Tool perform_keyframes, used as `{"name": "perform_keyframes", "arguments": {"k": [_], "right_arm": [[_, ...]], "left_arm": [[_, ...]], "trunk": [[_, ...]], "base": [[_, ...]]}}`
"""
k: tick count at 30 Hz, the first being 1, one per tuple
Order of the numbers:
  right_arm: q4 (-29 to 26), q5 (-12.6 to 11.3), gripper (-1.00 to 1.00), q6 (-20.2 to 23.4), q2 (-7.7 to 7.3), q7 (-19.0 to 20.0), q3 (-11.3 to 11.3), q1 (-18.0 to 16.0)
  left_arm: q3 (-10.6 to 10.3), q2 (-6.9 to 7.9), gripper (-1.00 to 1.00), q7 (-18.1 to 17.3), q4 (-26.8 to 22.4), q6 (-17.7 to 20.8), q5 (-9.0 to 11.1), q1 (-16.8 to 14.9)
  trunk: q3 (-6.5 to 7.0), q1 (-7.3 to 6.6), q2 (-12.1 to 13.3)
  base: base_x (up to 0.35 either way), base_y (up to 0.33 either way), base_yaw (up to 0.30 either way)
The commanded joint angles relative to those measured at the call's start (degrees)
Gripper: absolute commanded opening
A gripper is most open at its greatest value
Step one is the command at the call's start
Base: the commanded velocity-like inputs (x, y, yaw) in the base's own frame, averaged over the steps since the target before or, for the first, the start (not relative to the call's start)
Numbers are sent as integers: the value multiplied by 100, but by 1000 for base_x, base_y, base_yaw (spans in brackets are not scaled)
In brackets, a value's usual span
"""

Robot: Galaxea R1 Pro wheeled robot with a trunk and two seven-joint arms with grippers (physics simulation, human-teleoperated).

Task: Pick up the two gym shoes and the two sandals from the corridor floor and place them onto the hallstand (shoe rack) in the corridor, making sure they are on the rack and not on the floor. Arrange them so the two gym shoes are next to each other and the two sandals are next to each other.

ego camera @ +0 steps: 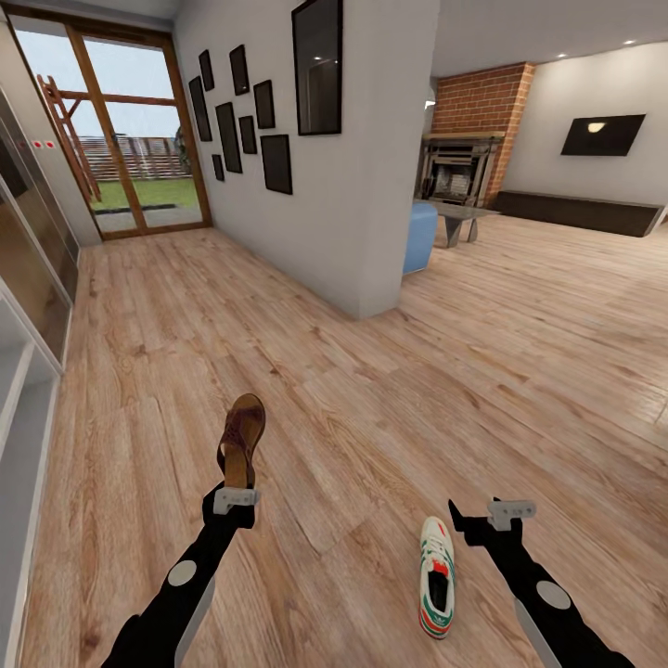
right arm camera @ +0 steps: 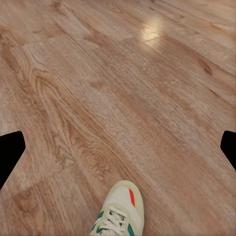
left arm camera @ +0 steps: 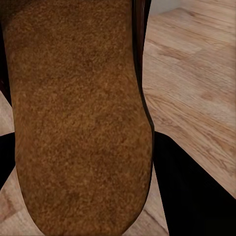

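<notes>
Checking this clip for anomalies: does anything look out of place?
One white lace-up sneaker with green stripes lies alone on the wood-plank floor. The left gripper holds a reddish-brown leather sandal by one end. Right gripper open, empty.

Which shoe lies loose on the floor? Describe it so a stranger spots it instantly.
Start from the wood-plank corridor floor in front of the white partition wall. Beside the right gripper lies a gym shoe. It is white with green stripes and red patches, unlike the brown sandal held up by the left gripper.
</notes>
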Motion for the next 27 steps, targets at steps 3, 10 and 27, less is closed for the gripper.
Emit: {"name": "perform_keyframes", "arguments": {"k": [3, 10, 27], "right_arm": [[34, -51, 100, -25, -1, 2, 20, -3], [662, -36, 100, -11, 261, -430, 38, -3], [1032, 2, 100, -2, 824, -1451, 70, -3]], "left_arm": [[12, -3, -100, -12, 1, -26, -52, -2], [-13, -5, -100, -36, -5, -25, -53, -2], [-38, -260, -100, -821, -379, 1578, -77, -984]], "trunk": [[-4, -1, -2], [-4, -1, -2], [-4, -1, -2]], "base": [[0, 0, 0], [0, 0, 0], [0, 0, 0]]}}
